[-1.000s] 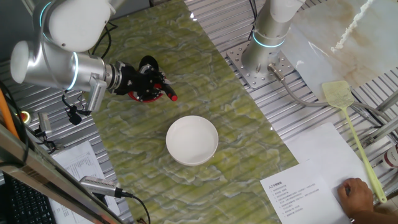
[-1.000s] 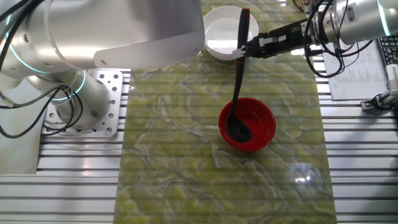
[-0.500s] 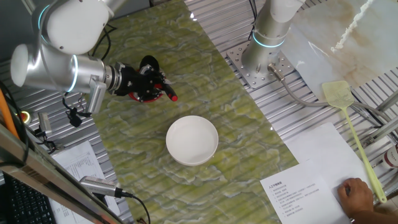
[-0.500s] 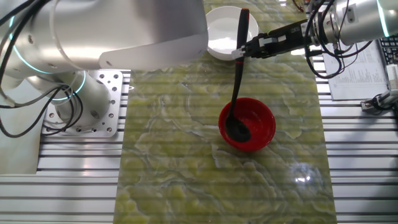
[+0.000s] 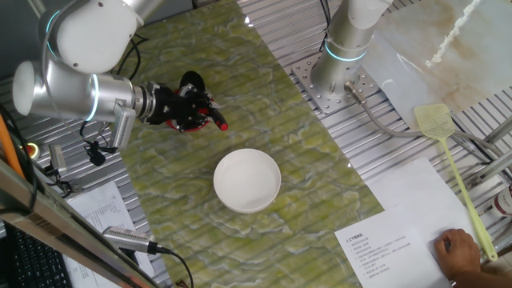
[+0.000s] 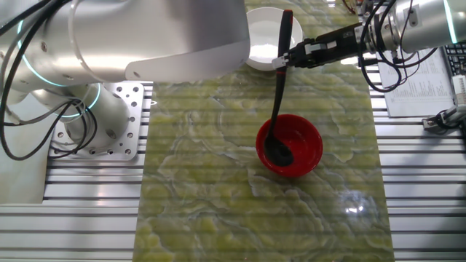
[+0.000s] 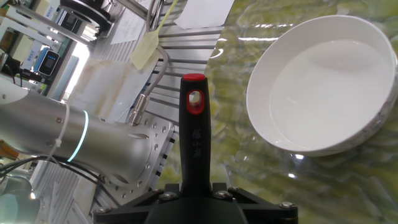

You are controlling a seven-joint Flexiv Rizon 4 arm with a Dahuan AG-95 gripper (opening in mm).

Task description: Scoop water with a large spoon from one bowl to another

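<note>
The other fixed view — claw [image 6: 282, 60] clamped on large spoon [image 6: 277, 109] handle, head inside red bowl [image 6: 309, 145], white bowl [image 6: 263, 44] just beyond.

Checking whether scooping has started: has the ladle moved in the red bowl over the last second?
No. The ladle has its head at the same spot in the red bowl, and the gripper holds the handle at the same height.

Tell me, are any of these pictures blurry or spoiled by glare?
Hand view: the ladle handle and white bowl are sharp, the far background soft, a small glint below the bowl. The other fixed view: a bright glare patch on the table, and the near arm looms large and blurred. One fixed view: evenly lit.
</note>
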